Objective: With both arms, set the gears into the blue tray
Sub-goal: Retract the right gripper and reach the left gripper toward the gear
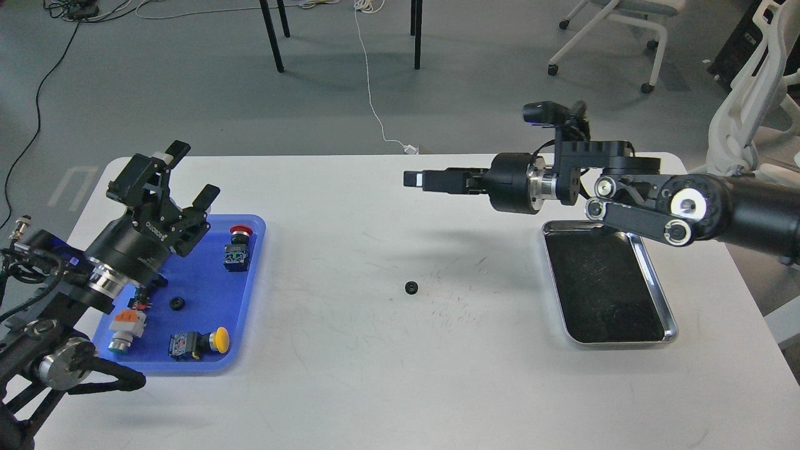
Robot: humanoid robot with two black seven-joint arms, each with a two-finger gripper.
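- Bright, even light from overhead; the white worktop (375, 350) is well lit without harsh glare.
- Soft, diffuse shadows lie beneath both arms.
- Small highlights glint on the silver tray (656, 275) rim.
- Focus is sharp throughout.

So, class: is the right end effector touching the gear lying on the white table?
Apart. The head view shows the right end effector pointing sideways high above the table, with bare tabletop plainly separating it from the gear below.

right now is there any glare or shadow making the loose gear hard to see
Head view: the loose gear sits sharp and dark on the white table, outside the soft shadow of the right arm; glare shows only on the silver tray rim.
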